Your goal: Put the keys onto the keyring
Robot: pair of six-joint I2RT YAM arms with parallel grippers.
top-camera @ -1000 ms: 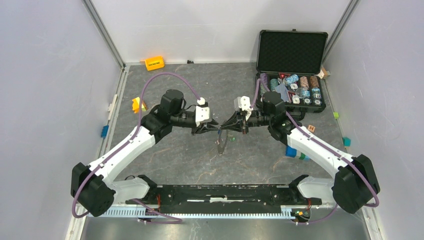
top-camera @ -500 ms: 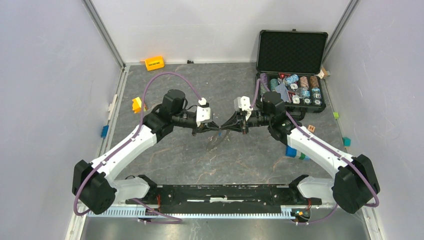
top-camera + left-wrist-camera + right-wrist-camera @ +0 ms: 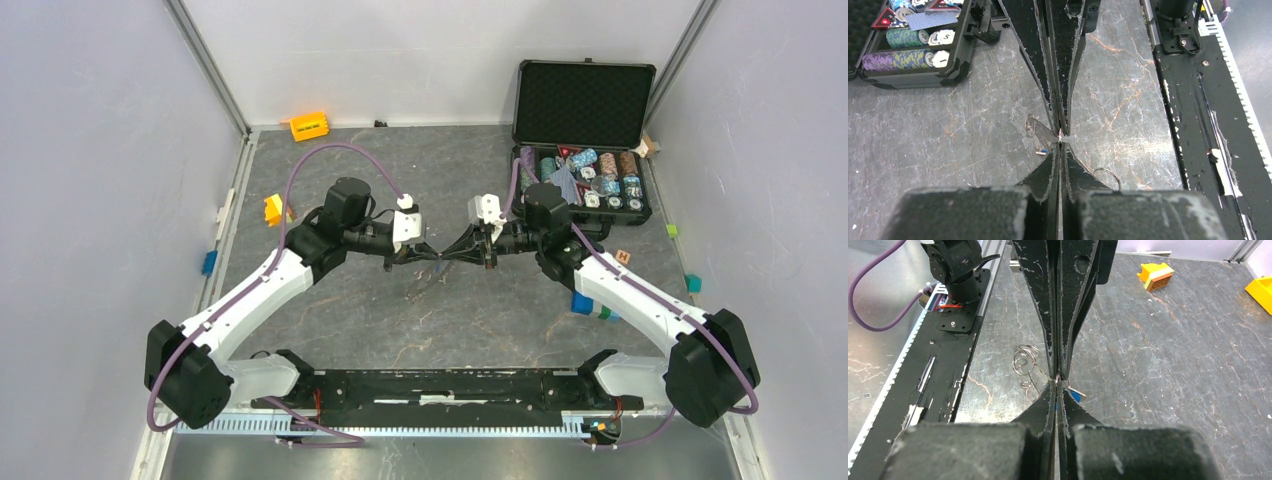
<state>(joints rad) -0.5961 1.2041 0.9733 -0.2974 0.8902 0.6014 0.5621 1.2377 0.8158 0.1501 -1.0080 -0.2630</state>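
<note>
Black left claw (image 3: 1060, 147), right claw (image 3: 1057, 385): closed, tip to tip.

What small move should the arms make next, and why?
Probably a slight twist of the left gripper to feed the blue key along the keyring: both it and the right gripper are shut, tips meeting, with ring and key just beside them.

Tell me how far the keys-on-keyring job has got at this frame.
Done: nothing clearly; no key is visibly threaded on the keyring. In hand: left gripper and right gripper are both shut, tip to tip, apparently pinching something small, with the blue key right beside the tips. Left: threading it, if not on already, plus the green key, which I cannot spot.
</note>
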